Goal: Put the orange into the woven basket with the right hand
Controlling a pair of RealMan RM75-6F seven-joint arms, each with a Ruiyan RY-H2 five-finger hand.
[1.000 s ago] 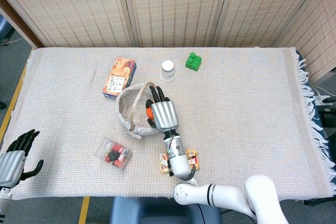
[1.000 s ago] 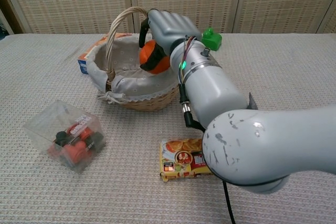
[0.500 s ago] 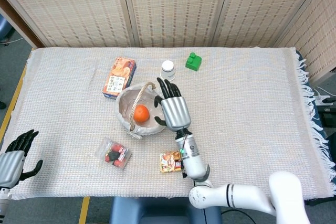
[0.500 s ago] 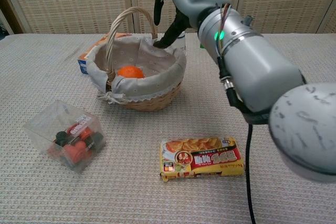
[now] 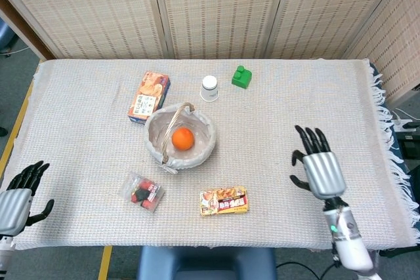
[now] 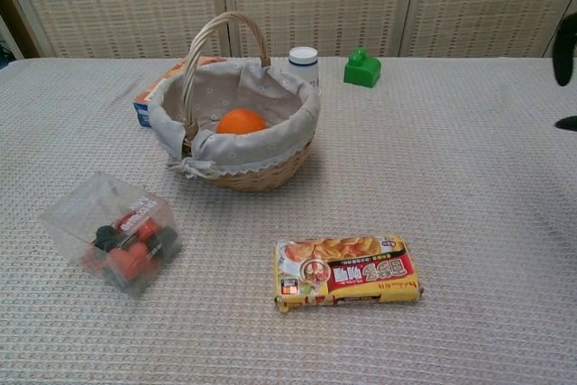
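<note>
Robot hand (image 5: 319, 170) empty, fingers spread.

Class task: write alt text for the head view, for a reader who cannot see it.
An orange lies inside a lined woven basket on a cloth-covered table. The right hand hovers open, far right of it; the left hand is open at the table's near left corner.

Cloth-covered table (image 5: 295, 109), basket (image 5: 157, 149), snacks (image 5: 224, 200)
</note>
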